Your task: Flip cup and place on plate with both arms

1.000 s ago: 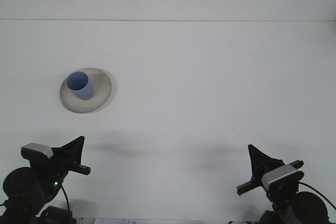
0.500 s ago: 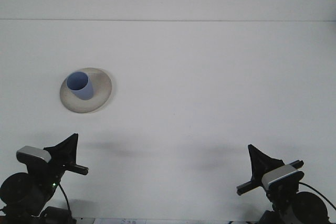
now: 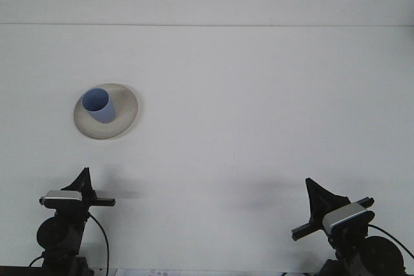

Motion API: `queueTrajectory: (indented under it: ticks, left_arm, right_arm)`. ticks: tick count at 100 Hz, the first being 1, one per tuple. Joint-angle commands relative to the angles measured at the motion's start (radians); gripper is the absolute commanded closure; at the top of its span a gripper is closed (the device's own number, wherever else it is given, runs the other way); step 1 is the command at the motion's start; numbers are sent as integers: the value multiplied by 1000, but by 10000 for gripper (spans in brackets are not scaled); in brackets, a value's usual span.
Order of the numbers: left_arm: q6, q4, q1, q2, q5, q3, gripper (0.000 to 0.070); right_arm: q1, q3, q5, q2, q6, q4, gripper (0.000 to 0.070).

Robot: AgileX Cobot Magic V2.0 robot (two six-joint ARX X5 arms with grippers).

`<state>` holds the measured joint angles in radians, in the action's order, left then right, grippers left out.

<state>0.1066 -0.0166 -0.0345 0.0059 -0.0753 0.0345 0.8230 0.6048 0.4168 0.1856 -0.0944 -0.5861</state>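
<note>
A blue cup (image 3: 99, 105) stands upright, mouth up, on a pale round plate (image 3: 123, 121) at the left of the white table. My left gripper (image 3: 85, 182) sits low near the front edge, well below the plate and apart from it. My right gripper (image 3: 317, 201) rests at the bottom right, far from the cup. Neither gripper holds anything.
The white table (image 3: 259, 108) stretches to a back edge line near the top of the view. The arm bases and cables fill the bottom corners.
My left arm has turned and moved down, so the gripper now faces straight ahead. The right arm, cup and plate have not moved.
</note>
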Motion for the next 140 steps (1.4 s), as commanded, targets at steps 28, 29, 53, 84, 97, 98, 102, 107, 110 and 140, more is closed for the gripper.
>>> queueTrajectory:
  ticks: [28, 29, 53, 84, 97, 98, 102, 107, 110, 140]
  left_arm:
    - [-31, 21, 3, -3, -6, -21, 687]
    - [-31, 21, 3, -3, -6, -21, 687]
    - [-31, 20, 3, -3, -6, -21, 687]
    - [-31, 20, 3, -3, -6, -21, 687]
    - [-31, 20, 3, -3, -6, -21, 687]
    - [-31, 20, 3, -3, -6, -21, 687]
    - [-31, 20, 3, -3, -6, -21, 687]
    - [-31, 20, 3, -3, -6, -21, 687]
    - [-31, 20, 3, -3, -6, -21, 687]
    - [-31, 20, 3, -3, -6, -21, 687]
  right_arm:
    - [9, 3, 2, 4, -10, 10, 693]
    - [9, 3, 2, 4, -10, 10, 693]
    - [9, 3, 2, 4, -10, 10, 693]
    - [9, 3, 2, 4, -10, 10, 693]
    - [9, 3, 2, 4, -10, 10, 693]
    - [9, 3, 3, 4, -8, 10, 693]
    - [9, 3, 3, 4, -6, 9, 693]
    - [-3, 3, 2, 3, -5, 10, 693]
    - [-23, 3, 3, 3, 17, 11, 693]
    - [-533, -251, -312, -87, 162, 276, 693]
